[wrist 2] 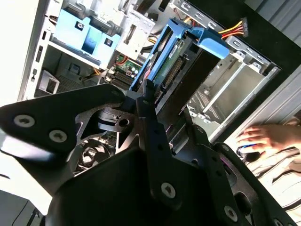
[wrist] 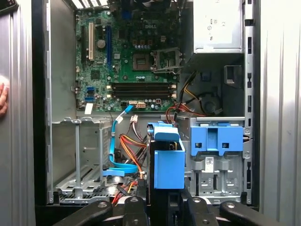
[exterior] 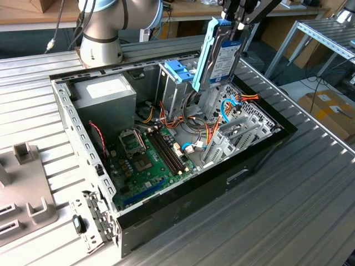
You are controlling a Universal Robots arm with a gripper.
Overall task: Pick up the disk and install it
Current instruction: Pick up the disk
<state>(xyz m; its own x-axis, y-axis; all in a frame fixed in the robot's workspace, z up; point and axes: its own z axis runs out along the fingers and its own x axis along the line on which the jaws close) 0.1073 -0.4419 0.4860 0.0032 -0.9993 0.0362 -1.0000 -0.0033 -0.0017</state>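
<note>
Exterior view: a slatted metal worktop [exterior: 310,210] carries an open computer case [exterior: 244,172]. The arm's base [exterior: 100,39] stands behind it, and the disk [exterior: 224,55] shows its white label. First wrist view: the motherboard [wrist: 131,56], the power supply [wrist: 218,26] and a blue-topped drive cage [wrist: 216,141] just beside the disk. Second wrist view: the disk's connector edge and a person's hand [wrist 2: 268,136] outside the case. The jaws are closed on the disk, which sits upright in its blue carrier [exterior: 206,50] above the drive bay. The wrist hangs over the case, pointing downward.
</note>
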